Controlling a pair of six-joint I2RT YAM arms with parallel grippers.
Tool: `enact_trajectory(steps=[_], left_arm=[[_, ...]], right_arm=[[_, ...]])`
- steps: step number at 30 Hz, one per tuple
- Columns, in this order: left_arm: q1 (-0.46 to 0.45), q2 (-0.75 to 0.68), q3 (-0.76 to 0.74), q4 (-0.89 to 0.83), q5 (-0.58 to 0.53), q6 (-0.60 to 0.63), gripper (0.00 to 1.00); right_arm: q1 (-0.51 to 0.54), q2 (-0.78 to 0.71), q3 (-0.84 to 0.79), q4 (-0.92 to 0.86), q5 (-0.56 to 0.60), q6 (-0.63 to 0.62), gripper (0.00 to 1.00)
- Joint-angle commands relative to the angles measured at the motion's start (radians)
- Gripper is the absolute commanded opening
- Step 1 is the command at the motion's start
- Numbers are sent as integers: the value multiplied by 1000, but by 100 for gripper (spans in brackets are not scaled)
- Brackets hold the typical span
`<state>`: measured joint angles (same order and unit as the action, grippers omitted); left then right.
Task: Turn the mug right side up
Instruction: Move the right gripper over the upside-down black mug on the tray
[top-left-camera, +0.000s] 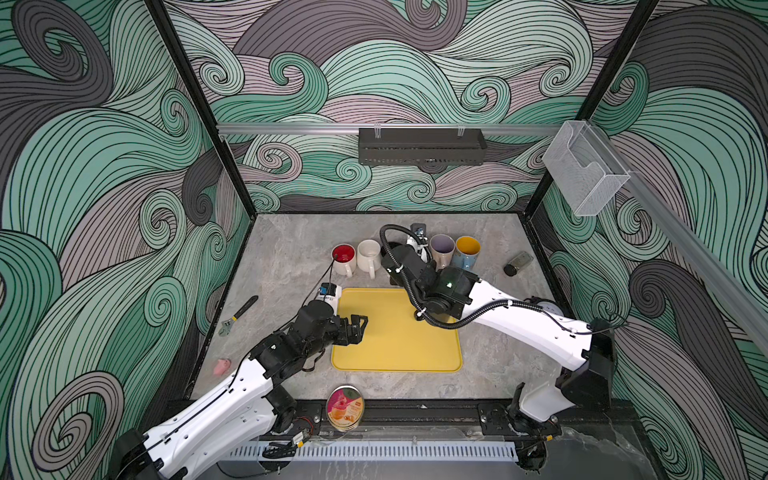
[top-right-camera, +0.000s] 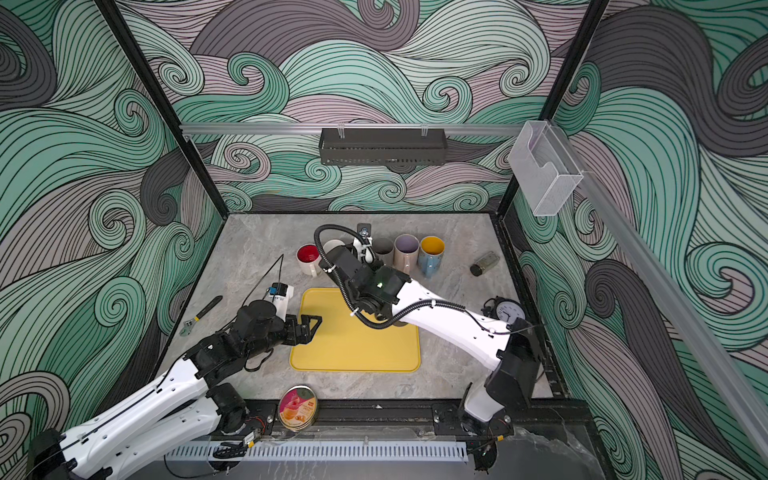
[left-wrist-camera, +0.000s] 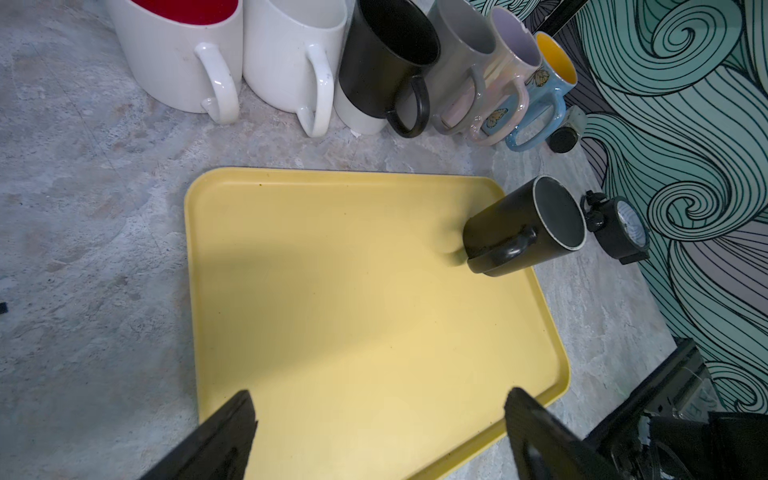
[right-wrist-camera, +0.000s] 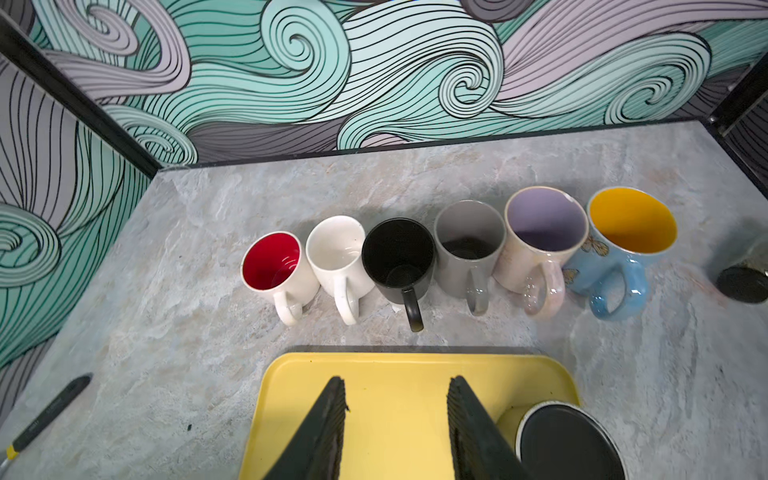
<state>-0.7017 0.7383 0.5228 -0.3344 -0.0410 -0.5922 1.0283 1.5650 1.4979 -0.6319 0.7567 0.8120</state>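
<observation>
Basically done, it seems: the black mug (left-wrist-camera: 525, 230) is stood mouth-up near a corner of the yellow tray (left-wrist-camera: 332, 311). Nothing is held; right end effector (right-wrist-camera: 397, 382) is parted, left end effector (left-wrist-camera: 379, 394) spread wide, both over the tray. Only retreating is left.

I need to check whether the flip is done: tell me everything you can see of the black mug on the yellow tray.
The black mug looks like matte ceramic, with a dark grey inside, a thin pale rim and a black handle. It stands upright, mouth up, on the yellow tray near one corner, apart from the row of mugs. Nothing holds it: the open right tool hangs beside it, not around it.
</observation>
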Motion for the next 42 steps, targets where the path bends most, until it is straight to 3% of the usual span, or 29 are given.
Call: enact_trajectory(steps=[1, 10, 19, 27, 42], left_arm=[[4, -26, 22, 23, -21, 22, 95], [7, -76, 2, 15, -74, 26, 96], [12, -38, 1, 32, -73, 48, 96], [14, -3, -15, 86, -54, 40, 96], [20, 12, -21, 95, -56, 46, 96]], right_arm=[[5, 13, -45, -112, 28, 244, 45], [12, 27, -135, -168, -137, 452, 48], [25, 45, -212, -206, -287, 657, 48], [10, 40, -289, -202, -295, 735, 49], [-116, 72, -372, -68, -402, 737, 48]])
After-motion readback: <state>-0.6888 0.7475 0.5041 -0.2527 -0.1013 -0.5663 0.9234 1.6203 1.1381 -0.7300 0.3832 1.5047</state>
